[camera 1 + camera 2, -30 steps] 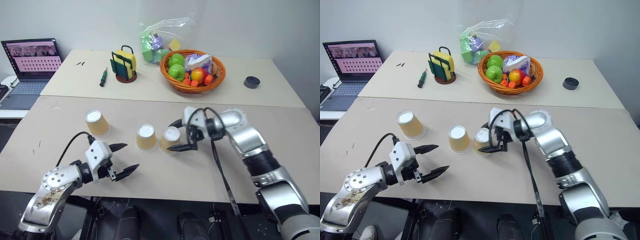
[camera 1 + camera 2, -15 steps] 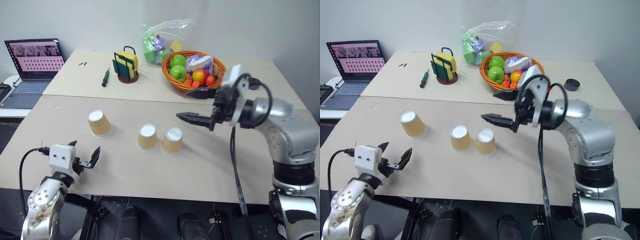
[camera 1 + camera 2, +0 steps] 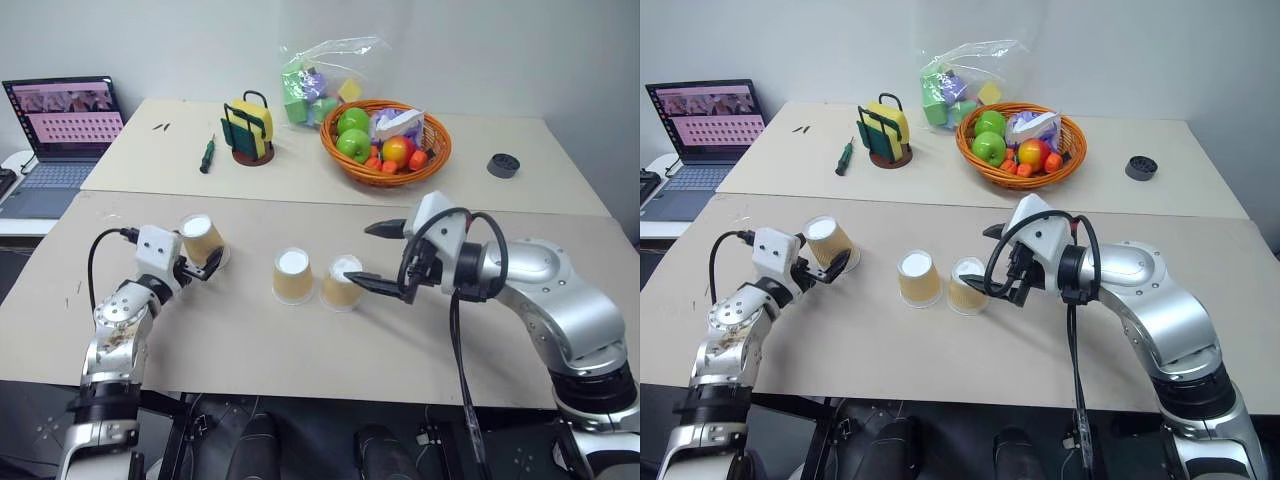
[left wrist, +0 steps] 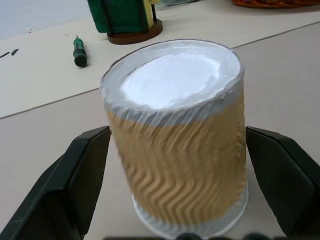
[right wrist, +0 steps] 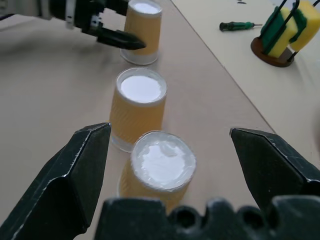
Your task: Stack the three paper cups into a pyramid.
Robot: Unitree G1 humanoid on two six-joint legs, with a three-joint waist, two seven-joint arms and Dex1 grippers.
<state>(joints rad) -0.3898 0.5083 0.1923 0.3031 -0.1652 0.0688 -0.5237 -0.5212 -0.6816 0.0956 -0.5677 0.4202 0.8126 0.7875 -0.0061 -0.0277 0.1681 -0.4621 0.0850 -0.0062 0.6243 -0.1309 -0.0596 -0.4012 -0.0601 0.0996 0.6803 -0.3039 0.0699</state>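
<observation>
**Left gripper brackets the third cup; base pair waits at centre**

I have two of the paper cups standing upside down side by side at the middle of the table (image 3: 560, 235): the middle cup (image 3: 292, 275) and the right cup (image 3: 343, 281), just about touching, white bases up. I read that pair as the bottom row of the pyramid, set close so a third cup can bridge both bases.

The third cup (image 3: 201, 240) stands apart toward my left, also inverted. My left gripper (image 3: 198, 262) reaches level along the tabletop with a finger on either side of it. In the left wrist view the cup (image 4: 175, 135) sits squarely between the spread fingers with a gap on each side, so the gripper is wide open and not yet gripping. The low, level approach should let the fingers close on the cup's wall and keep it upright for the lift.

My right gripper (image 3: 383, 256) hovers just beside the right cup, pointing toward my left and tilted slightly down, fingers spread wide and holding nothing. The pair lies in front of the gap between its fingers.
</observation>
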